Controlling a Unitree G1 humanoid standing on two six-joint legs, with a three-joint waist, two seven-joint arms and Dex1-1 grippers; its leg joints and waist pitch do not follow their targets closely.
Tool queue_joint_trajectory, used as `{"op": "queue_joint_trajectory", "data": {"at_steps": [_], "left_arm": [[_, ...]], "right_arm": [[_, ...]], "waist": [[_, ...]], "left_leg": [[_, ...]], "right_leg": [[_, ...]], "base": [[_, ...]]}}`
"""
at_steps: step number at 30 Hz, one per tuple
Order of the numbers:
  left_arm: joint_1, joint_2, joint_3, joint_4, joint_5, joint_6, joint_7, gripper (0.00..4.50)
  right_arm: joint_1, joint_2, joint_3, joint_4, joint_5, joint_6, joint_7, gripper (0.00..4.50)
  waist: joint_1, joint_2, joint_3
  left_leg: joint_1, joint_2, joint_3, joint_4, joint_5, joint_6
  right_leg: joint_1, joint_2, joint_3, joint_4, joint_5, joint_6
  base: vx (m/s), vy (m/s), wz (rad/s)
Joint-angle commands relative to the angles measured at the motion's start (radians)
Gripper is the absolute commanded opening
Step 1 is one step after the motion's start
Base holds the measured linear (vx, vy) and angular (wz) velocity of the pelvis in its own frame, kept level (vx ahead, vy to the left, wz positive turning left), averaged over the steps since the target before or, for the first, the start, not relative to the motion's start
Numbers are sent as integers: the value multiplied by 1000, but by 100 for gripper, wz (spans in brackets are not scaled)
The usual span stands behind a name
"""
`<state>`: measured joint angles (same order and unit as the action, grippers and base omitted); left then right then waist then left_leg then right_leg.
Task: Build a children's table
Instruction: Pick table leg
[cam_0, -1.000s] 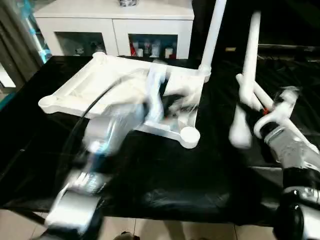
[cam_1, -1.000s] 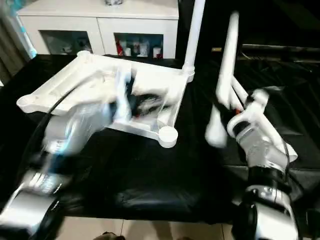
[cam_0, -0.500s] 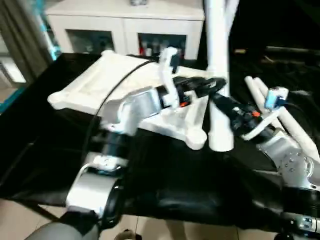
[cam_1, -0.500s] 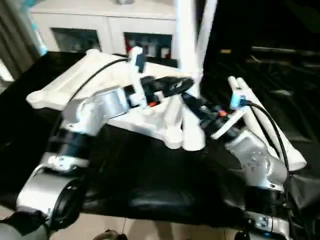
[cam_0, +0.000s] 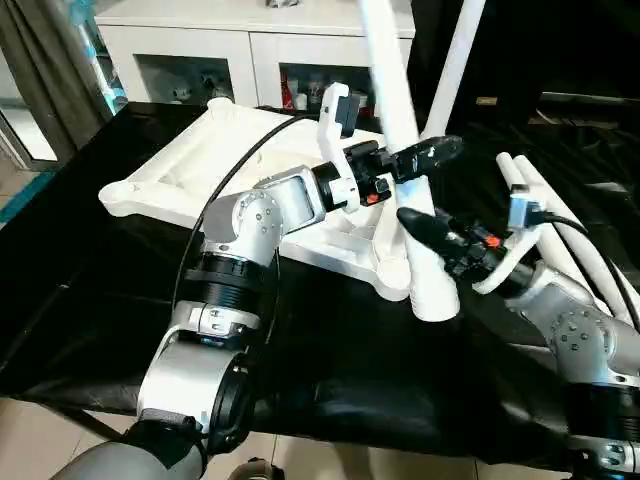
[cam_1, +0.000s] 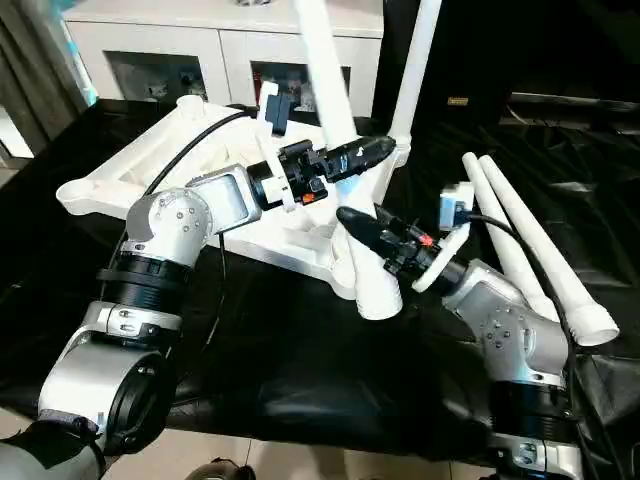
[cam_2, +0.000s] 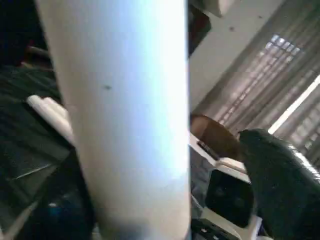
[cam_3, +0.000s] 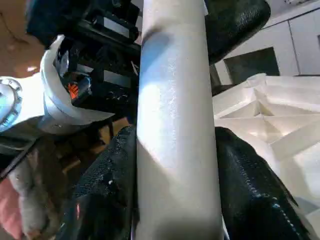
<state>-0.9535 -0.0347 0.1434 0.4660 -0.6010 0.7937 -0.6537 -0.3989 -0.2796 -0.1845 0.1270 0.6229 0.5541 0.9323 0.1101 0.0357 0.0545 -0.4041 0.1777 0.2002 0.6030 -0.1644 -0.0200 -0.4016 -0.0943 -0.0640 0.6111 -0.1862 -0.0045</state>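
From the head camera, the tabletop (cam_0: 250, 190) lies upside down on the black-draped work table (cam_0: 80, 300), ribs up, reaching from the picture's centre toward ten o'clock. One leg (cam_0: 455, 70) stands upright in the far corner socket, at about one o'clock from the middle. The right gripper (cam_0: 425, 232) comes in from four o'clock and clamps a second leg (cam_0: 405, 170) near its thick lower end; this leg leans up toward twelve o'clock, its base (cam_0: 435, 298) just beside the near corner socket (cam_0: 395, 278), though whether they touch is unclear. The left gripper (cam_0: 425, 155) reaches across the tabletop from eight o'clock, its jaws wide on either side of the same leg, higher up. Two more legs (cam_0: 560, 225) lie side by side on the cloth at three o'clock. A white cabinet (cam_0: 250, 50) stands behind at eleven o'clock.

In the left wrist camera the held leg (cam_2: 125, 115) runs across the front, with one black finger (cam_2: 280, 180) standing well apart from it.

In the right wrist camera both black fingers (cam_3: 250, 185) press against the leg (cam_3: 175, 125), and the ribbed tabletop (cam_3: 270, 120) lies beyond.
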Motion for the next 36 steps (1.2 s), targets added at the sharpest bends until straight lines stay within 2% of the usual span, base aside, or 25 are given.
{"op": "queue_joint_trajectory", "data": {"at_steps": [1,3,4,5,6,7,11,12,14,15,16,17,18,20,24,27,32,34,36], "left_arm": [[-4,-4,-6,-40,10,5,32,388],[7,2,-47,-47,86,-41,97,373],[9,2,-50,-49,96,-47,111,373],[11,-2,-48,-52,98,-48,124,373],[13,-6,-43,-55,95,-45,136,351],[18,-17,-27,-69,87,-28,173,336],[16,-32,6,-66,84,-32,238,331],[11,-42,28,-54,86,-54,276,290],[6,-50,48,-41,88,-76,308,290],[3,-57,63,-36,86,-85,333,288],[3,-58,65,-36,86,-86,336,288],[1,-63,80,-40,64,-73,340,256],[2,-66,85,-47,51,-63,340,245],[5,-69,91,-59,31,-40,336,248],[14,-73,82,-80,13,-9,318,200],[15,-76,78,-78,21,-20,324,183],[13,-69,69,-75,33,-40,313,180],[15,-61,53,-77,48,-65,294,180],[15,-57,45,-80,52,-73,281,179]], "right_arm": [[-19,1,25,12,-36,-22,-37,182],[-38,10,47,39,-84,-45,-87,182],[-42,12,51,45,-93,-50,-95,182],[-45,15,54,50,-100,-56,-99,182],[-48,19,57,53,-106,-63,-99,182],[-57,31,59,64,-121,-80,-122,182],[-64,42,61,69,-130,-93,-148,182],[-67,44,65,72,-131,-97,-153,182],[-71,49,72,78,-135,-98,-162,182],[-74,53,76,82,-138,-102,-165,182],[-74,54,76,83,-139,-102,-166,182],[-78,57,80,86,-142,-106,-165,182],[-80,58,82,89,-143,-107,-164,182],[-84,58,86,94,-145,-109,-161,182],[-92,53,95,103,-147,-113,-153,182],[-96,50,101,103,-148,-114,-149,182],[-95,45,110,98,-145,-98,-138,182],[-93,49,105,100,-121,-69,-129,238],[-92,49,101,100,-108,-53,-126,255]], "waist": [[1,-29,-73],[-1,-27,-73],[-3,-28,-74],[-4,-23,-74],[-1,-25,-75],[-2,-22,-76],[-1,-22,-78],[-3,-21,-76],[-3,-24,-75],[-3,-28,-74],[-3,-27,-74],[-4,-30,-74],[-4,-34,-75],[-2,-30,-76],[-4,-28,-75],[-4,-27,-74],[-3,-26,-74],[-4,-24,-75],[-4,-25,-75]], "left_leg": [[26,46,-24,-63,-136,63],[27,48,-27,-65,-131,60],[26,47,-26,-64,-130,60],[27,47,-25,-64,-134,55],[27,46,-25,-63,-131,55],[26,46,-25,-63,-124,57],[26,47,-25,-61,-110,69],[27,46,-25,-62,-119,69],[26,44,-24,-62,-135,68],[25,44,-24,-62,-141,66],[25,45,-24,-63,-140,65],[25,45,-24,-63,-137,66],[25,45,-24,-62,-131,68],[25,45,-24,-61,-121,72],[26,46,-24,-61,-117,79],[26,46,-24,-62,-122,77],[27,47,-25,-63,-128,68],[27,46,-26,-63,-123,72],[26,46,-25,-62,-119,72]], "right_leg": [[48,-60,34,-78,-222,-195],[46,-58,34,-78,-207,-186],[47,-57,34,-78,-205,-184],[46,-58,35,-78,-201,-183],[49,-59,35,-77,-192,-186],[48,-58,35,-74,-171,-195],[48,-56,34,-70,-127,-211],[48,-55,33,-72,-135,-213],[49,-57,34,-76,-161,-208],[51,-58,34,-78,-177,-201],[50,-58,34,-78,-182,-197],[49,-57,34,-78,-184,-194],[49,-57,34,-76,-178,-195],[48,-58,34,-74,-170,-197],[47,-56,34,-73,-146,-208],[48,-56,35,-74,-148,-209],[48,-56,35,-74,-147,-204],[49,-55,35,-74,-134,-208],[50,-56,35,-72,-125,-211]], "base": [[0,0,0],[0,0,0],[0,0,0],[0,0,0],[0,0,0],[0,0,0],[0,0,0],[0,0,0],[0,0,0],[0,0,0],[0,0,0],[0,0,0],[0,0,0],[0,0,0],[0,0,0],[0,0,0],[0,0,0],[0,0,0],[0,0,0]]}}
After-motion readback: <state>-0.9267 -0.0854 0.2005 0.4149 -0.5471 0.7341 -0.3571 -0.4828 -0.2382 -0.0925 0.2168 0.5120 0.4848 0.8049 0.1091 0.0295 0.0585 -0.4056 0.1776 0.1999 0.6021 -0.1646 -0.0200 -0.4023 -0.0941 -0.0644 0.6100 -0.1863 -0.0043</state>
